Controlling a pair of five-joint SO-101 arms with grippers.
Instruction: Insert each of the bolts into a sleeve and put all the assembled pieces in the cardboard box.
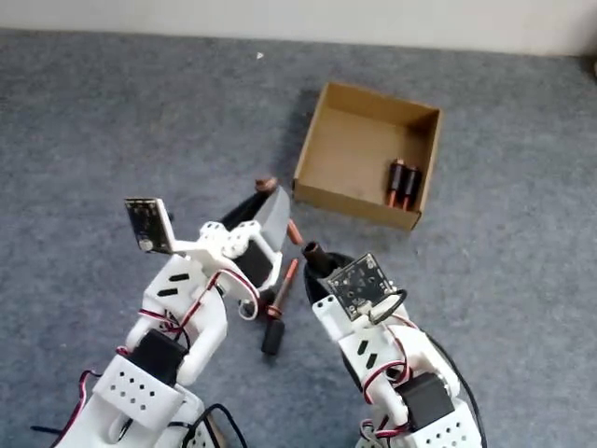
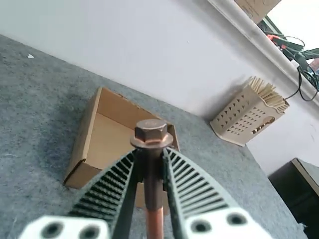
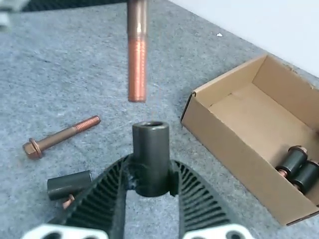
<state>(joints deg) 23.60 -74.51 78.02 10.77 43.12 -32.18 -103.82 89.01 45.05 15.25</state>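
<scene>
- Two assembled pieces [image 3: 299, 167] in the cardboard box [image 3: 224, 129], lying side by side against one wall.
- Find the left gripper [image 2: 149, 154] with fingers [image 2: 112, 186] clamped on the plain shank of a bolt [image 2: 153, 135], just under the hex head, thread left free.
- Find the right gripper [image 3: 150, 165] clamped around the lower body of a sleeve [image 3: 150, 147], upright, bore open at the top, near the box.
- Read the bolt tip as hanging above the bore, not touching it; insertion not yet made.
- Locate a loose bolt [image 3: 60, 135] lying flat on the desk [image 3: 60, 74] and a loose sleeve [image 3: 70, 185] on its side near it, both unassembled.
- Judge both parts rigid, smooth and dense for their bulk; expect swivel in the fingers under an off-centre grip.
- Grip bolts high on the shank, below the head; grip sleeves around the middle, clear of the bore.
- Keep both axes in line during insertion; expect binding otherwise.
</scene>
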